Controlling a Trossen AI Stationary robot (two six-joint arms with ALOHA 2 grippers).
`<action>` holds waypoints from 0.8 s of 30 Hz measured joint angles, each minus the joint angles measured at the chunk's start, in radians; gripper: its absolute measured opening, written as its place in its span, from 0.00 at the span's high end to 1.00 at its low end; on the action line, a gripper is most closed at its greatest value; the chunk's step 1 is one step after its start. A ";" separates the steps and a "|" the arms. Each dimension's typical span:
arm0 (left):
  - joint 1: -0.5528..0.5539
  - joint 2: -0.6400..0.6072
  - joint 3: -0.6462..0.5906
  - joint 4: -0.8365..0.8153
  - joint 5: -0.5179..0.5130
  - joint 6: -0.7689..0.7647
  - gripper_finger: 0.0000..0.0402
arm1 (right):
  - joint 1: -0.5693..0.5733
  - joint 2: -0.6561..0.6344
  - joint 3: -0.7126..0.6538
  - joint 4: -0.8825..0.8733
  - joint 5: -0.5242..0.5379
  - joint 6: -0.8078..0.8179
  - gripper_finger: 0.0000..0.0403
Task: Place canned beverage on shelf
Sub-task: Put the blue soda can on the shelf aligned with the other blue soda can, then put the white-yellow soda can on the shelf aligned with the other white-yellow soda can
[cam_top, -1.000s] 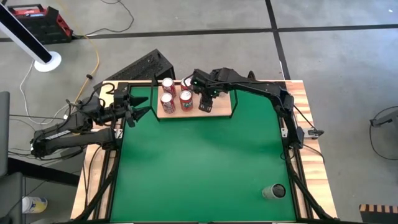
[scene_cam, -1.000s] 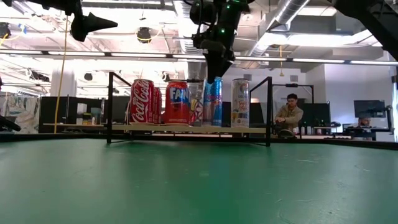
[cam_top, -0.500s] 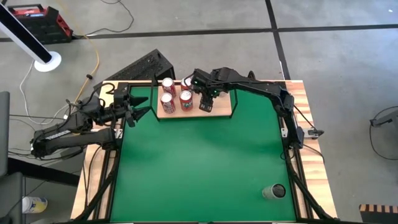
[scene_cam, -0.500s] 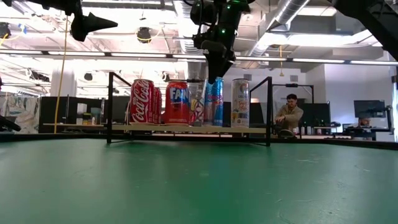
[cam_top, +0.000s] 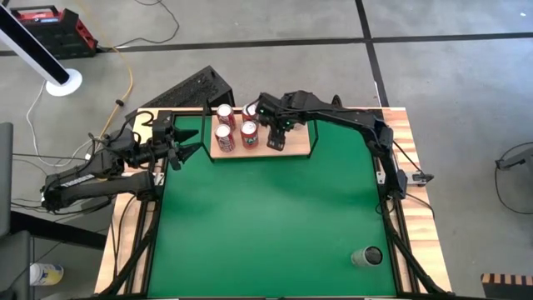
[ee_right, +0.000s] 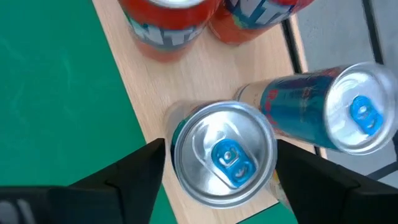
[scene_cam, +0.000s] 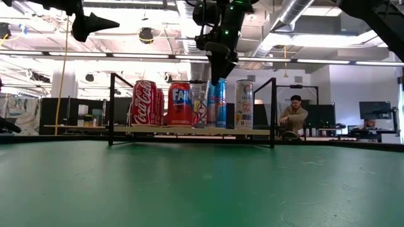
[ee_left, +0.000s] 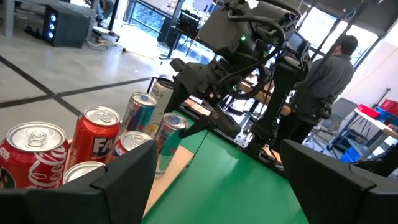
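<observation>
Fingers of my right gripper (ee_right: 214, 180) spread either side of the blue-tab can (ee_right: 224, 155), which stands upright on the shelf (cam_top: 296, 146) near its front edge; jaws look clear of it, so I'd call it released. Neighbour cans: Red Bull (ee_right: 323, 112) just beside, red cans (cam_top: 225, 137) toward the left end. Shelf's right end holds a pale slim can, room to lift out straight up. Left gripper (cam_top: 185, 140) open, idle off the shelf's left end. Spare can (cam_top: 367, 257) stands near the table's front right corner.
</observation>
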 joint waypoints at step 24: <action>0.000 0.000 0.000 0.001 0.000 0.035 0.20 | 0.024 -0.065 0.226 -0.109 -0.012 0.061 0.10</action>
